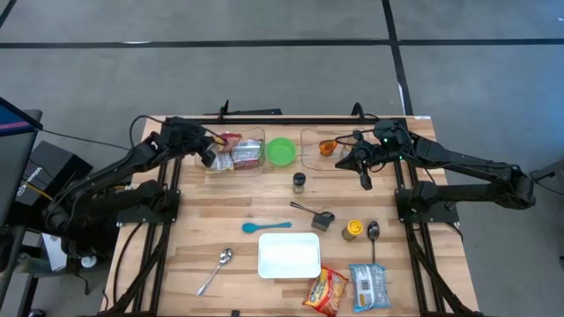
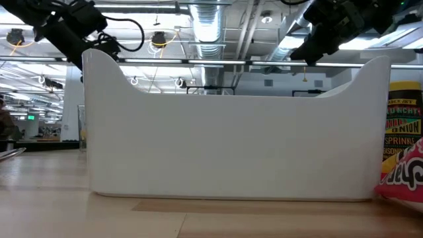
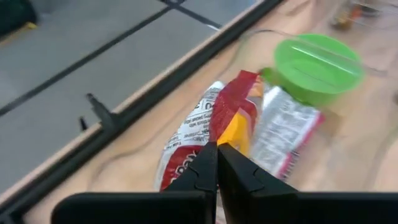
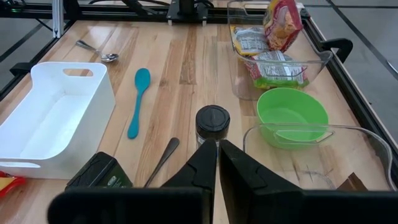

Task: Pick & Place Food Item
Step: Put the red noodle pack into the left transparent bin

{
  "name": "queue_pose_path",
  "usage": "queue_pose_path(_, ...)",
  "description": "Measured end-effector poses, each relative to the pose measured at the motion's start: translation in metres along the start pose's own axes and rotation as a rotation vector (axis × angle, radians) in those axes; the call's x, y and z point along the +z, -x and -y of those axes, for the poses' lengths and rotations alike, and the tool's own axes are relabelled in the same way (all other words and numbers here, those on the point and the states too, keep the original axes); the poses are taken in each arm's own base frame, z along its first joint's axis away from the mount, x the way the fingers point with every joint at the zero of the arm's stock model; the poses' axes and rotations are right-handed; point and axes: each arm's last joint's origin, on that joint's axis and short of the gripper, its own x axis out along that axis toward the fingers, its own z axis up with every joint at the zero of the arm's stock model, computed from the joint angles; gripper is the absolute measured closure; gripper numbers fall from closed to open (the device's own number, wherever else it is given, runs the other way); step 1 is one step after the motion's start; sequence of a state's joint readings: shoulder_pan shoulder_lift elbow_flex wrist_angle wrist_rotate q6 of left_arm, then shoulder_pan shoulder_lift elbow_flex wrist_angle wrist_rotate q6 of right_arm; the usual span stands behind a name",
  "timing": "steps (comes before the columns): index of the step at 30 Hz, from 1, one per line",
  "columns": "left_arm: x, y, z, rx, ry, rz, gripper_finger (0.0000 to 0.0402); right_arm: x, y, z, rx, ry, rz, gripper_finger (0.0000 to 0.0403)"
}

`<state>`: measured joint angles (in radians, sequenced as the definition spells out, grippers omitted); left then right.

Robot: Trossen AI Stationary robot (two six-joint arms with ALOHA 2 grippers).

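Note:
A clear container (image 1: 236, 151) at the table's far edge holds several snack packets, among them a red and yellow packet (image 3: 233, 115), which also shows in the right wrist view (image 4: 283, 22), standing upright. My left gripper (image 1: 210, 157) is over the container's left end, shut on that packet. My right gripper (image 1: 364, 169) is shut and empty, above the table beside a second clear container (image 1: 319, 145), with a dark-lidded spice jar (image 4: 212, 121) just past its fingertips. A white tray (image 1: 289, 255) sits near the front. My left gripper pinches the red and yellow packet by one edge (image 3: 217, 134) between its two shut fingers, which slant down into the container from its left end. The fingers hide the exact place of contact. The packet stands up on edge among the other packets.
A green bowl (image 1: 282, 151) sits between the two clear containers. A teal spoon (image 1: 264, 226), a black object (image 1: 322, 219), a yellow jar (image 1: 352, 230) and two metal spoons (image 1: 216, 269) (image 1: 373, 231) lie mid-table. Two snack packets (image 1: 326, 291) (image 1: 368, 286) lie at the front edge.

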<state>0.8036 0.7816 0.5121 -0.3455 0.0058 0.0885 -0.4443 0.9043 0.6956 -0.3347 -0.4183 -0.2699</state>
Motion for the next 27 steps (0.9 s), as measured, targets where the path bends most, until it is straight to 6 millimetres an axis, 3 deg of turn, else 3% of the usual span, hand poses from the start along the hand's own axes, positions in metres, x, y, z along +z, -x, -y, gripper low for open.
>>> queue_pose_path(13, -0.012, 0.003, 0.005, -0.133, 0.046, -0.117, 0.0375, 0.000, 0.000, 0.000, 0.000, 0.000, 0.000, 0.0390)
queue_pose_path(27, -0.013, 0.003, 0.005, -0.141, 0.081, -0.129, 0.0256, 0.000, 0.000, 0.000, 0.000, 0.000, 0.000, 0.0390)
